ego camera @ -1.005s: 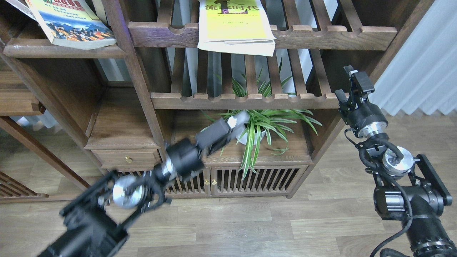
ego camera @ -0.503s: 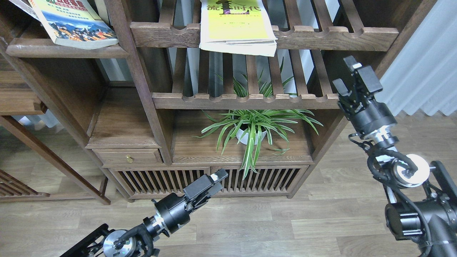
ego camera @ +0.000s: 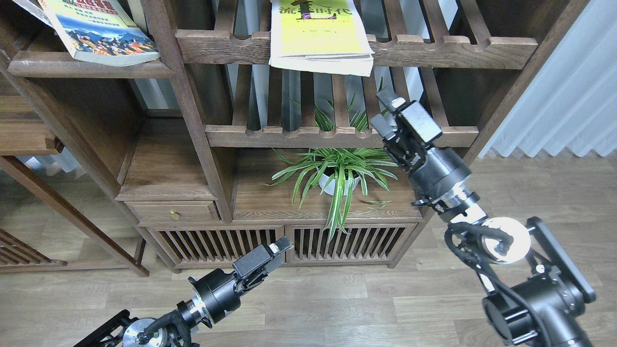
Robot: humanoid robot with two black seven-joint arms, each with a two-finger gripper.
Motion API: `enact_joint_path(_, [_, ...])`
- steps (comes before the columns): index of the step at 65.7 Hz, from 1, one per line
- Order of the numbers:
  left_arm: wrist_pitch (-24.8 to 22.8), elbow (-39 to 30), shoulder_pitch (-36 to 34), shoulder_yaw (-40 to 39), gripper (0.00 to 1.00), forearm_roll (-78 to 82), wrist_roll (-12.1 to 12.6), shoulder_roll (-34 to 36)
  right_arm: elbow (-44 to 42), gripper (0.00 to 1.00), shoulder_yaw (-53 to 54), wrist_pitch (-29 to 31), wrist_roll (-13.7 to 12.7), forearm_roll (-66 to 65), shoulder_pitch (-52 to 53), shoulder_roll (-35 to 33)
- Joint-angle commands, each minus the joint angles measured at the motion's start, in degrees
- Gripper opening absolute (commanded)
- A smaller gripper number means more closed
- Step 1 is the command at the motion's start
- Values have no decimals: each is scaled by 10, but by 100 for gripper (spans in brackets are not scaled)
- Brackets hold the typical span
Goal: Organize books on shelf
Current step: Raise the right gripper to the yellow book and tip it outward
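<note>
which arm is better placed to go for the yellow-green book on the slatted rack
Right. The right claw is raised just under the yellow-green book, while the left claw sits low by the cabinet doors.

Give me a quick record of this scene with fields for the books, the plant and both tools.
yellow-green book: lying on the upper slatted rack, overhanging its front rail
landscape book: on the solid shelf, upper left
plant: potted, on the plank under the lower rack
left tool: low, before the cabinet doors, empty
right tool: raised below the yellow-green book, open, empty

Left gripper low, right gripper raised
</note>
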Motion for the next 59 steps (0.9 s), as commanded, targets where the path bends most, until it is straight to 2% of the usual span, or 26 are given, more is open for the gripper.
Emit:
enact_joint_path(1, [0,9,0,-1,99,0,0,0,-3,97,0,-32,2,-8,21,22])
enact_joint_path(11, [0,22,0,-4,99,0,0,3,-14,97,4,-71,7,-21,48,51])
enact_joint_path(25, [0,38,0,-6,99,-1,0,5,-18,97,8,-114,9,-38,69,58])
enact_joint_path(59, [0,40,0,-19,99,-1,0,8,-28,94,15,-136,15,-38,112,59])
